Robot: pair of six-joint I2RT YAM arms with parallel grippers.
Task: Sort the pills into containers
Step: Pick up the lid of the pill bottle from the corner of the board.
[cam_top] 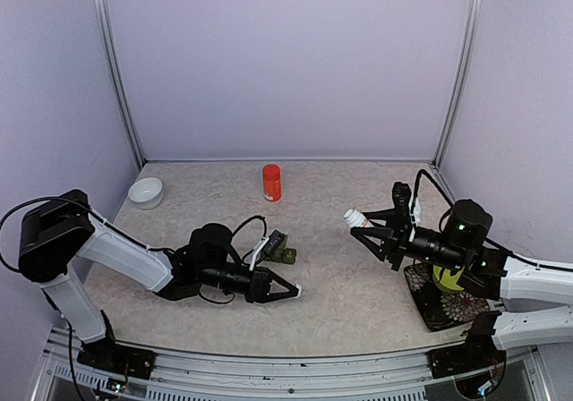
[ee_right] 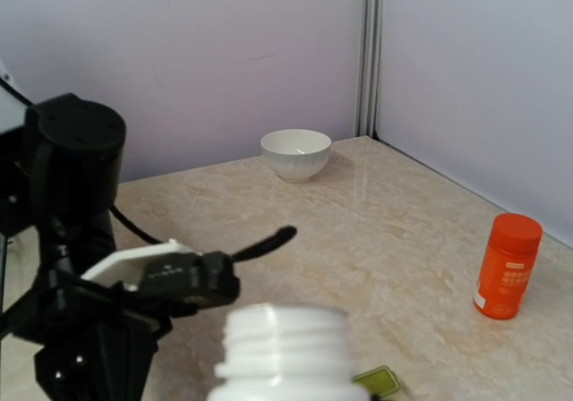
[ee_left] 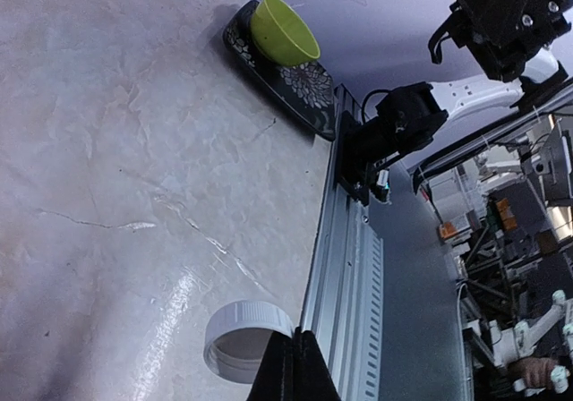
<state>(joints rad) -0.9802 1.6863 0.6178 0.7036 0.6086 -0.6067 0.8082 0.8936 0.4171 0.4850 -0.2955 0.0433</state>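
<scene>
The left hand (cam_top: pixel 293 291) is clenched, with a white cap (ee_left: pixel 243 340) at its tips. The right hand (cam_top: pixel 368 224) grasps a white bottle (cam_top: pixel 354 216). The pill box (cam_top: pixel 281 247) lies on the surface (cam_top: pixel 358 285) at 12 o'clock from the left hand, and the red-orange bottle (cam_top: pixel 271 183) stands beyond it.

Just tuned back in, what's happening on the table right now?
The right hand is shut on an uncapped white bottle, held off the table, mouth toward the middle. The left hand is shut low over the table with the white cap at its fingertips; whether it pinches the rim is unclear. The dark green pill box sits just beyond the left hand. No pills show yet. The red-orange bottle and white bowl stand apart at the back.
</scene>
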